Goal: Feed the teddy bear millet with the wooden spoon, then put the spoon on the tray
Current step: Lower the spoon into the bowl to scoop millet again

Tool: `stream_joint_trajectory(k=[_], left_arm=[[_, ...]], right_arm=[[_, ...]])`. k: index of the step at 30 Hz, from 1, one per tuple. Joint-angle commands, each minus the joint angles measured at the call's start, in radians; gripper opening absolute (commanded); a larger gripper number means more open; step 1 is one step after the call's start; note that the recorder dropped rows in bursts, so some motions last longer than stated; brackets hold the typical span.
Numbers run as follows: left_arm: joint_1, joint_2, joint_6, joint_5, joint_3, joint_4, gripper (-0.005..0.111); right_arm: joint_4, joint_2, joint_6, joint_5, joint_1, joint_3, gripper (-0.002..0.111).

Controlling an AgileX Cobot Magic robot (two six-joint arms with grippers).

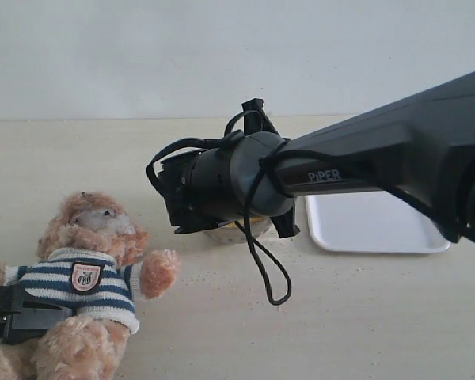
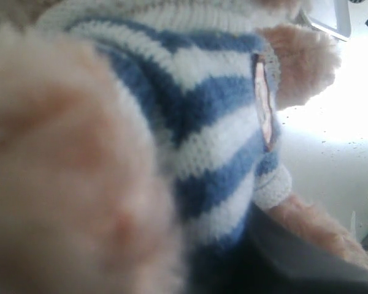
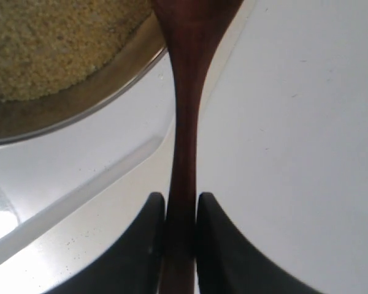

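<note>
The teddy bear (image 1: 87, 273) sits at the front left in its striped shirt. My left gripper (image 1: 28, 315) is shut on its body from the left. In the left wrist view the bear (image 2: 190, 122) fills the frame, with one dark finger (image 2: 306, 260) against it. My right gripper (image 3: 180, 202) is shut on the slim handle of the wooden spoon (image 3: 187, 110). The spoon's bowl reaches past the rim of the metal bowl (image 3: 80, 104) holding the millet (image 3: 49, 43). In the exterior view the right gripper (image 1: 182, 207) hangs over that bowl (image 1: 237, 231) and hides the spoon.
The white tray (image 1: 372, 226) lies on the table just right of the metal bowl, under the right arm (image 1: 396, 150). A black cable loop (image 1: 273, 277) dangles from the right wrist in front of the bowl.
</note>
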Motion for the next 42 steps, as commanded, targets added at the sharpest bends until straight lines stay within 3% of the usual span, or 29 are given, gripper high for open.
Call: stream_joint_trajectory(k=[1,21,42], left_arm=[[0.001,-0.001,0.002,0.016,0.001,-0.014,0.007],[0.001,-0.001,0.002,0.016,0.001,-0.014,0.007],[0.001,-0.001,0.002,0.016,0.001,-0.014,0.007]], right_arm=[[0.001,-0.003,0.002,0.0,0.003,0.002,0.014],[0.007,0.041,0.002,-0.002,0.027,0.002,0.014],[0.265,-0.041,-0.032,-0.037,0.049,0.0,0.014]])
